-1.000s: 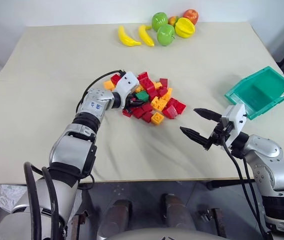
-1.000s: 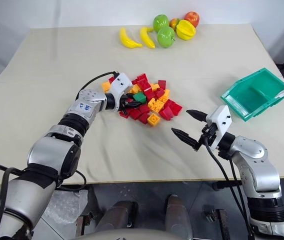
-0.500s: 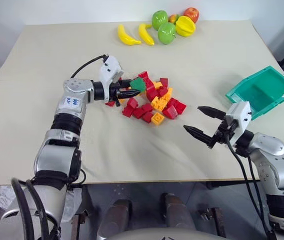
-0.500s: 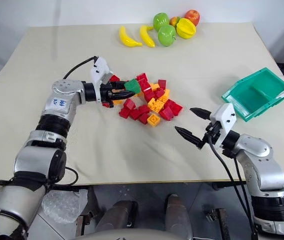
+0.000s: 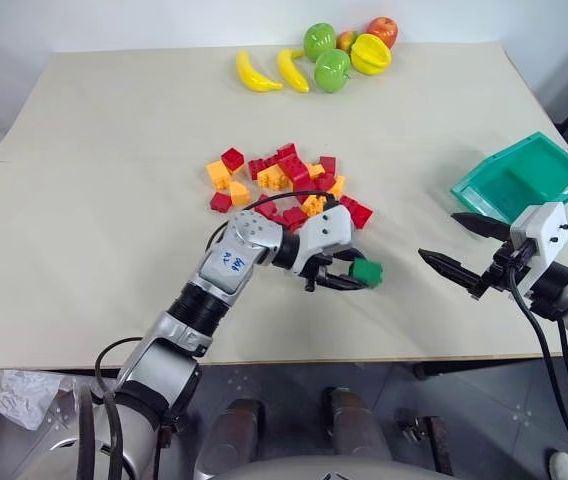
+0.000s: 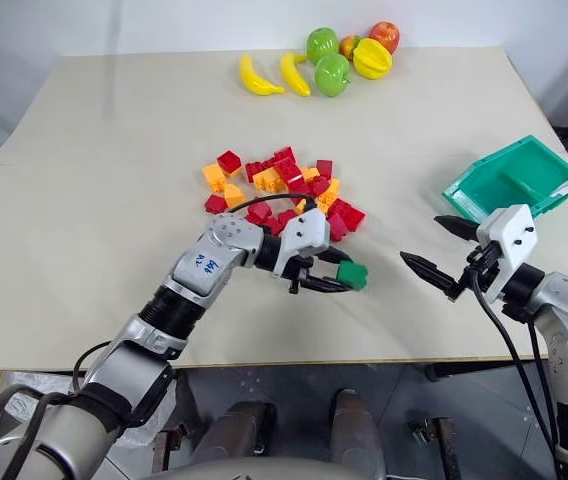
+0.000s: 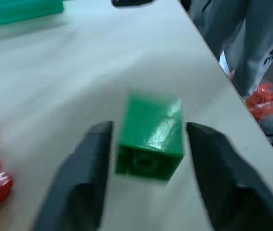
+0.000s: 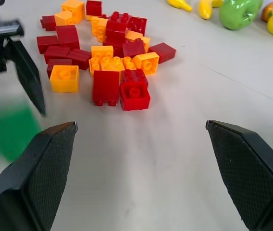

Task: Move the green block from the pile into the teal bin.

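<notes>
The green block (image 5: 367, 271) is off the pile (image 5: 294, 180), near the table's front edge and at the tips of my left gripper (image 5: 349, 276). In the left wrist view the block (image 7: 151, 137) sits between the two fingers (image 7: 86, 178) with a gap on each side, so this gripper is open. Whether the block rests on the table I cannot tell. My right gripper (image 5: 438, 236) stands open and empty to the block's right. Just behind it lies the teal bin (image 5: 519, 185) at the table's right edge.
Toy bananas (image 5: 269, 72), green apples (image 5: 324, 55) and other fruit lie at the far edge. Red and orange bricks (image 8: 110, 62) are scattered behind the left gripper. The table's front edge (image 5: 294, 360) runs close below both grippers.
My left gripper lifted the green block out of the pile and swung it nearer to me and right towards the right gripper. Its fingers have parted from the block. The right gripper drifted right.
</notes>
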You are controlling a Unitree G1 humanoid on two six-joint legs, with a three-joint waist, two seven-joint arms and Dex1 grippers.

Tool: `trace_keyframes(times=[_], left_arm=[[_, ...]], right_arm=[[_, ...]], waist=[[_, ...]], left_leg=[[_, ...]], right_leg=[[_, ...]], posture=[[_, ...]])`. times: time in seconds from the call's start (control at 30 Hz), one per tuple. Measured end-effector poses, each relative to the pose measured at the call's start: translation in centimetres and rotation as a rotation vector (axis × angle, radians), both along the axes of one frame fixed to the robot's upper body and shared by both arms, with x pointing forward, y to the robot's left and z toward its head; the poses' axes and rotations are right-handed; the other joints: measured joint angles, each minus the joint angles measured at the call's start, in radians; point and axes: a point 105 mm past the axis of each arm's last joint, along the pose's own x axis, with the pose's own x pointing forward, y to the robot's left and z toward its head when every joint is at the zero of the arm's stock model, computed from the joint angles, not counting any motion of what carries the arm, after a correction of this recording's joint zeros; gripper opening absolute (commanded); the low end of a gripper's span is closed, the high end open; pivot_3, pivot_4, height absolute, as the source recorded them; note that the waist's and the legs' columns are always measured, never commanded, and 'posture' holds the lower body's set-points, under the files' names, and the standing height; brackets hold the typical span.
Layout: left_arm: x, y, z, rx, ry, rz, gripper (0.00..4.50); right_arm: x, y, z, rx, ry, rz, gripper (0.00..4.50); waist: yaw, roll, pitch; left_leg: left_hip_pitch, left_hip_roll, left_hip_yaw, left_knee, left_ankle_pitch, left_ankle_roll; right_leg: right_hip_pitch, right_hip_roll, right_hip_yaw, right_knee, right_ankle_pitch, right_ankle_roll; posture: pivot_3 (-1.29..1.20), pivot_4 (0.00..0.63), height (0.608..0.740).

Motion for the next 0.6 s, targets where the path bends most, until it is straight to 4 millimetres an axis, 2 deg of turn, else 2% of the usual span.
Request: trace_keyframes(times=[0.13, 0.33, 0.4, 0.47, 0.53, 0.6], left_arm=[[1.0, 0.7, -0.4, -0.008, -0.004, 0.052, 4.48], [2.6, 2.3, 2.0, -0.139, -0.044, 0.147, 4.48], [2.9, 5.0, 3.3, -0.215, -0.024, 0.196, 4.48], [2.8, 8.1, 4.1, -0.261, -0.01, 0.234, 4.48], [1.9, 10.8, 4.0, -0.279, 0.026, 0.243, 4.48], [0.8, 12.0, 3.7, -0.276, 0.069, 0.232, 4.48]], right_arm=[[-0.3, -0.4, -0.3, 0.004, 0.013, -0.018, 4.5], [-1.2, -0.7, -1.0, -0.021, 0.066, -0.006, 4.5], [-1.9, -1.0, -1.3, -0.057, 0.114, 0.011, 4.5], [-2.9, -2.4, -1.7, -0.113, 0.192, 0.001, 4.5], [-4.1, -3.4, -2.0, -0.167, 0.28, 0.019, 4.5], [-4.5, -3.8, -1.5, -0.192, 0.311, 0.029, 4.5]], waist=[[0.005, 0.0, 0.0], [0.006, 0.0, 0.0], [0.001, 0.0, 0.0], [-0.002, 0.001, 0.0], [-0.001, 0.002, -0.001], [0.003, 0.002, -0.001]], left_leg=[[-0.001, 0.0, 0.0, 0.0, 0.0, 0.0], [-0.001, 0.001, 0.0, 0.0, 0.0, 0.001], [-0.001, 0.002, 0.0, -0.001, 0.0, 0.001], [0.0, 0.002, 0.001, -0.002, 0.0, 0.001], [0.0, 0.003, 0.001, -0.002, 0.0, 0.001], [0.0, 0.003, 0.001, 0.0, 0.0, 0.002]], right_leg=[[0.0, -0.001, 0.001, 0.0, 0.0, 0.0], [0.0, -0.001, 0.001, -0.001, 0.0, 0.001], [-0.001, -0.001, 0.002, -0.001, 0.0, 0.001], [-0.001, 0.0, 0.002, -0.001, 0.0, 0.0], [-0.001, 0.0, 0.002, -0.001, 0.0, 0.0], [0.0, -0.001, 0.003, -0.002, 0.001, 0.001]], posture=[[0.0, 0.15, 0.74], [0.0, 0.15, 0.74], [0.0, 0.15, 0.74], [0.0, 0.15, 0.74], [0.0, 0.15, 0.74], [0.0, 0.15, 0.74]])
